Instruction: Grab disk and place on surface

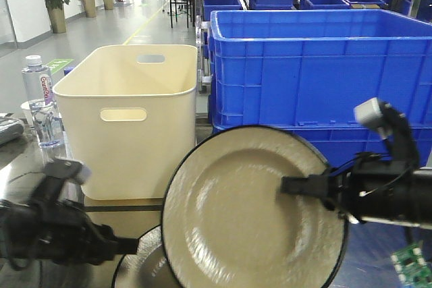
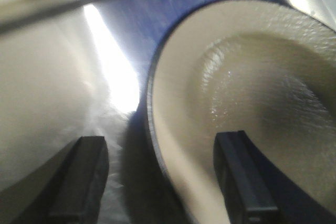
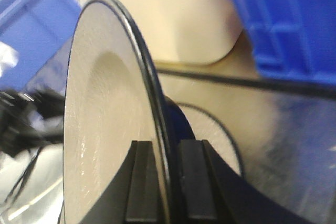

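A cream disk [image 1: 250,214] with a dark rim stands nearly upright above the surface, its face toward the front camera. My right gripper [image 1: 287,184] is shut on its right rim; in the right wrist view the two fingers [image 3: 144,182] pinch the disk [image 3: 105,119] edge-on. A second cream disk [image 1: 145,264] lies flat on the shiny grey surface [image 1: 17,173] below it. My left gripper [image 2: 163,166] is open, its fingers in the air above that lying disk [image 2: 252,87]. It sits at the lower left in the front view [image 1: 131,242].
A cream plastic bin [image 1: 128,112] stands on the surface behind the disks, with a large blue crate [image 1: 317,72] to its right. A water bottle [image 1: 39,99] is at the far left. A black tape line [image 1: 121,207] runs under the bin.
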Robot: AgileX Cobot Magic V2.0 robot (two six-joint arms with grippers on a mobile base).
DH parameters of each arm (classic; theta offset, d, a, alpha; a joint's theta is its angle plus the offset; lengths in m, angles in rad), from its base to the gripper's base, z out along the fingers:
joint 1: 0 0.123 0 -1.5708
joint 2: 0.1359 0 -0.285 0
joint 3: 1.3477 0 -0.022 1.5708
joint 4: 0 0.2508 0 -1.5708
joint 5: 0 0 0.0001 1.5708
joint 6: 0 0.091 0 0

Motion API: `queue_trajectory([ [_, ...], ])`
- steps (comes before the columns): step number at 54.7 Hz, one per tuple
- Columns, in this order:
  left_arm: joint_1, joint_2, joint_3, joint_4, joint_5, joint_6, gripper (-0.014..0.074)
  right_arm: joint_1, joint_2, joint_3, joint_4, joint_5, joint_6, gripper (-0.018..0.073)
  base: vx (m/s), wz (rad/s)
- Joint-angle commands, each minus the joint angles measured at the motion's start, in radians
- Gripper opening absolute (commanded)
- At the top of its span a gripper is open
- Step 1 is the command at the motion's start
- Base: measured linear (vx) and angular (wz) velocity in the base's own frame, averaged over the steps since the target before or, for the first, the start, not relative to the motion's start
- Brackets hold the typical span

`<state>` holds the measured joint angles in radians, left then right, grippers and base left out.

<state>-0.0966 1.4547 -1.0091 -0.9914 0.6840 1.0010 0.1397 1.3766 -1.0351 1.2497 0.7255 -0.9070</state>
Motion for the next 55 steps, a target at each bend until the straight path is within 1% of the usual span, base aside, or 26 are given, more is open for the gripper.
queue_trajectory([
  [1, 0.026, -0.128, -0.031, 0.019, 0.013, -0.013, 0.0542, 0.022, 0.002, -0.036, 0.098, -0.023, 0.002, 0.0012, 0.00, 0.00],
  [6, 0.049, -0.218, -0.031, 0.061, 0.015, -0.025, 0.0542, 0.042, 0.043, -0.036, 0.115, -0.020, 0.028, 0.0043, 0.00, 0.00],
  [12, 0.070, -0.325, -0.031, 0.073, 0.000, -0.025, 0.0542, 0.057, 0.091, -0.036, 0.119, 0.004, 0.042, 0.0132, 0.00, 0.00],
  [19, 0.073, -0.403, -0.031, 0.074, -0.026, -0.025, 0.0542, 0.057, 0.142, -0.036, 0.112, 0.056, 0.042, 0.0315, 0.00, 0.00],
  [23, 0.073, -0.432, -0.031, 0.074, -0.030, -0.025, 0.0542, 0.057, 0.158, -0.036, 0.096, 0.069, 0.037, 0.0452, 0.00, 0.00],
  [24, 0.073, -0.438, -0.031, 0.074, -0.030, -0.026, 0.0542, 0.057, 0.159, -0.036, 0.092, 0.069, 0.033, 0.0473, 0.00, 0.00],
  [27, 0.073, -0.448, -0.031, 0.074, -0.029, -0.028, 0.0542, 0.057, 0.160, -0.036, 0.073, 0.059, -0.009, 0.0549, 0.00, 0.00],
  [29, 0.073, -0.448, -0.031, 0.074, -0.026, -0.034, 0.0542, 0.055, 0.159, -0.036, 0.053, 0.051, -0.059, 0.0596, 0.00, 0.00],
  [33, 0.073, -0.448, -0.031, 0.074, -0.015, -0.073, 0.0542, 0.055, 0.149, -0.036, 0.003, 0.012, -0.165, 0.0647, 0.00, 0.00],
  [35, 0.073, -0.448, -0.031, 0.077, -0.010, -0.088, 0.0542, 0.055, 0.141, -0.036, -0.033, -0.021, -0.214, 0.0657, 0.00, 0.00],
  [37, 0.073, -0.446, -0.031, 0.078, -0.007, -0.104, 0.0542, 0.055, 0.132, -0.036, -0.088, -0.058, -0.264, 0.0659, 0.00, 0.00],
  [39, 0.073, -0.446, -0.031, 0.079, -0.003, -0.117, 0.0542, 0.055, 0.120, -0.036, -0.151, -0.113, -0.294, 0.0654, 0.00, 0.00],
  [43, 0.073, -0.446, -0.031, 0.080, 0.002, -0.132, 0.0538, 0.055, 0.100, -0.036, -0.269, -0.204, -0.306, 0.0640, 0.00, 0.00],
  [45, 0.073, -0.446, -0.031, 0.080, 0.009, -0.132, 0.0533, 0.055, 0.089, -0.036, -0.341, -0.249, -0.301, 0.0628, 0.00, 0.00],
  [50, 0.073, -0.446, -0.031, 0.090, 0.025, -0.142, 0.0505, 0.055, 0.063, -0.036, -0.484, -0.297, -0.258, 0.0581, 0.00, 0.00],
  [53, 0.073, -0.446, -0.031, 0.119, 0.028, -0.189, 0.0471, 0.055, 0.042, -0.036, -0.569, -0.304, -0.193, 0.0533, 0.00, 0.00],
  [55, 0.073, -0.446, -0.031, 0.156, 0.029, -0.238, 0.0442, 0.054, 0.028, -0.036, -0.615, -0.306, -0.136, 0.0491, 0.00, 0.00],
])
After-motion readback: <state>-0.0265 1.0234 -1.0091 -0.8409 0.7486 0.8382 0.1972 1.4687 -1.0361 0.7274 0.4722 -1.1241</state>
